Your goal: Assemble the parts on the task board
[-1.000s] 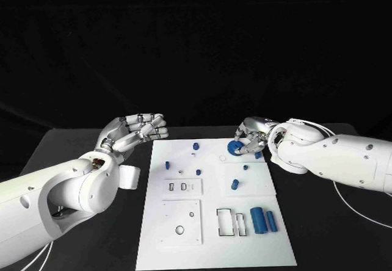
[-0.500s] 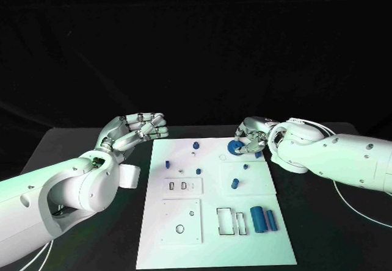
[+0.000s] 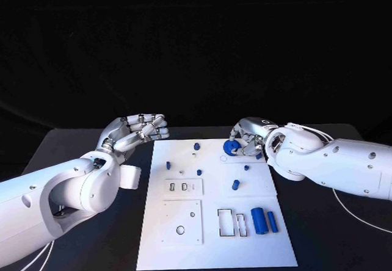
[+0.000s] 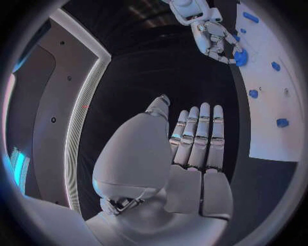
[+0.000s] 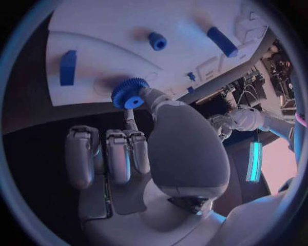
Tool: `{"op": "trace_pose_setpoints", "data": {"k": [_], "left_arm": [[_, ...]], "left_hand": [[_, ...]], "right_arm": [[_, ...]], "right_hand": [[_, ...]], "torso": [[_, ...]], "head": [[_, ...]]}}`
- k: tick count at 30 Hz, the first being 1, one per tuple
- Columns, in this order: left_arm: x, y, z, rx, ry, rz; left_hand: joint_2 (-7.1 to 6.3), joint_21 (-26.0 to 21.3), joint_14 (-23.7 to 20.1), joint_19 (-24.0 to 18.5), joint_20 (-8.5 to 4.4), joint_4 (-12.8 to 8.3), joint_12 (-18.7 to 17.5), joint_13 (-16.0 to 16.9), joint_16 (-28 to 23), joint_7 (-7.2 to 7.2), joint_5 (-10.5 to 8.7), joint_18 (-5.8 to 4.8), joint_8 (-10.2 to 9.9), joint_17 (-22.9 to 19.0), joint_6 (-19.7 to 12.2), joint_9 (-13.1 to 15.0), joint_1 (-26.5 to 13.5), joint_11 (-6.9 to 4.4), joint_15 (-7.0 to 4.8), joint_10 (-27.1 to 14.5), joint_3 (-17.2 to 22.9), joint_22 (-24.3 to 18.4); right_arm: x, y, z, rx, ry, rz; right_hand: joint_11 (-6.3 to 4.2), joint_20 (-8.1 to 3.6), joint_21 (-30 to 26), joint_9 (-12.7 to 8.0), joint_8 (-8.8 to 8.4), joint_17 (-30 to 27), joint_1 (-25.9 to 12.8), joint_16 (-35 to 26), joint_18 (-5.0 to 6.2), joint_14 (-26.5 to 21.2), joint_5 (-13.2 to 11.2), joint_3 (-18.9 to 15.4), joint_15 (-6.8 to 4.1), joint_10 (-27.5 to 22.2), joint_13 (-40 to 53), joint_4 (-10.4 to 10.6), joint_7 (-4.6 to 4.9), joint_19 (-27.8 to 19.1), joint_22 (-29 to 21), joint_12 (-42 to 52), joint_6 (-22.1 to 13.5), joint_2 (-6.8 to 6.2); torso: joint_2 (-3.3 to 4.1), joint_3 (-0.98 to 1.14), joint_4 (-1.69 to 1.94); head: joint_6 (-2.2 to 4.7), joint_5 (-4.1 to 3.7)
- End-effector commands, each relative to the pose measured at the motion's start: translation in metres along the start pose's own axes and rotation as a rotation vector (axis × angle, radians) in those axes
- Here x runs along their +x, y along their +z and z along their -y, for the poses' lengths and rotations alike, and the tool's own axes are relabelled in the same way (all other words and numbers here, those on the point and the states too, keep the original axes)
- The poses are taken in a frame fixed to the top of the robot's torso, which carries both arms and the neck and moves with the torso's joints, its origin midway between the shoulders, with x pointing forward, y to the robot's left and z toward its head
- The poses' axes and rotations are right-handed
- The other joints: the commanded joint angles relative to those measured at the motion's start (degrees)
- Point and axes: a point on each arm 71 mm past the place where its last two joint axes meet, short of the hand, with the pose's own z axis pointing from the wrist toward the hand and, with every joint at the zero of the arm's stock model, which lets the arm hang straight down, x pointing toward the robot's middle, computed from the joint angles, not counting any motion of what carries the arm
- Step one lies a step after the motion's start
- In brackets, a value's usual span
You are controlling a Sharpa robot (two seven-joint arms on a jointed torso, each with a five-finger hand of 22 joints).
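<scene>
The left hand [image 3: 134, 131] hangs over the counter [image 3: 82, 153] just off the task board's [image 3: 215, 244] far left corner, fingers curled in on nothing. Across the board, the right hand [image 3: 249, 136] pinches a blue gear [image 3: 232, 146] at its fingertips, low over the board's far right section, with a small peg [image 3: 246, 166] just behind the hand. The pinch looks shallow, so I judge the gear could tilt or slip while being seated. Compared with a second ago, the right hand and gear have lifted slightly and edged left; the left hand has stayed put.
</scene>
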Motion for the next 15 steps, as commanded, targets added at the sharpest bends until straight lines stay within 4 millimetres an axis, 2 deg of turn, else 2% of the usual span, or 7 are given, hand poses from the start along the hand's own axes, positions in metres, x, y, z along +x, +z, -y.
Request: {"op": "trace_pose_setpoints", "data": {"k": [1, 8, 13, 15], "left_arm": [[0.002, 0.001, 0.001, 0.006, -0.006, -0.013], [0.002, 0.001, 0.001, 0.006, -0.007, -0.015], [0.003, 0.001, 0.001, 0.005, -0.008, -0.018], [0.004, 0.001, 0.001, 0.004, -0.009, -0.019]], "left_hand": [[-0.24, -0.2, -0.4, 0.3, 0.09, -0.1, -0.3, 0.0, -0.2, 0.7, -0.3, 0.19, -0.2, 0.1, -0.4, 0.0, -0.2, 0.04, -0.06, -0.4, -0.2, -0.1], [-0.24, -0.2, -0.4, 0.3, 0.09, -0.1, -0.3, 0.0, -0.2, 0.7, -0.3, 0.19, -0.2, 0.1, -0.4, 0.0, -0.2, 0.04, -0.06, -0.4, -0.2, -0.1], [-0.24, -0.2, -0.4, 0.3, 0.09, -0.1, -0.3, 0.0, -0.2, 0.7, -0.3, 0.19, -0.2, 0.1, -0.4, 0.0, -0.2, 0.04, -0.06, -0.4, -0.2, -0.1], [-0.24, -0.2, -0.4, 0.3, 0.09, -0.1, -0.3, 0.0, -0.2, 0.7, -0.3, 0.19, -0.2, 0.1, -0.4, 0.0, -0.2, 0.04, -0.06, -0.4, -0.2, -0.1]], "right_arm": [[-0.011, -0.003, -0.019, -0.074, -0.06, 0.108], [-0.011, -0.006, -0.058, -0.166, -0.095, 0.125], [-0.006, 0.0, -0.08, -0.201, -0.122, 0.124], [-0.002, 0.004, -0.086, -0.21, -0.129, 0.121]], "right_hand": [[-0.29, -0.28, 0.3, 0.8, 0.02, 15.1, -0.9, 0.3, -0.58, 6.2, -0.4, 0.4, -0.44, 6.0, 15.1, 0.1, -1.38, 1.7, 9.4, 0.2, 1.6, -0.04], [-0.32, -0.36, 0.5, 0.9, 0.05, 15.1, -1.4, 0.3, -0.66, 6.2, -0.8, 0.5, -0.54, 6.0, 15.1, 0.2, -1.43, 1.8, 9.6, 0.2, 1.7, -0.36], [-0.33, -0.38, 0.7, 0.9, 0.04, 15.1, -1.4, 0.3, -0.7, 6.2, -1.0, 0.6, -0.57, 6.0, 15.1, 0.2, -1.44, 1.9, 9.8, 0.2, 1.8, -0.41], [-0.33, -0.38, 0.7, 0.9, 0.04, 15.1, -1.4, 0.3, -0.7, 6.2, -1.0, 0.6, -0.57, 6.0, 15.1, 0.2, -1.44, 1.9, 9.8, 0.2, 1.8, -0.41]], "torso": [[-0.01, -0.08, 0.04], [0.04, -0.1, -0.02], [0.07, -0.15, 0.21], [0.06, -0.13, 0.16]], "head": [[0.18, 0.05], [0.3, 0.22], [0.25, 0.16], [0.23, 0.28]]}}
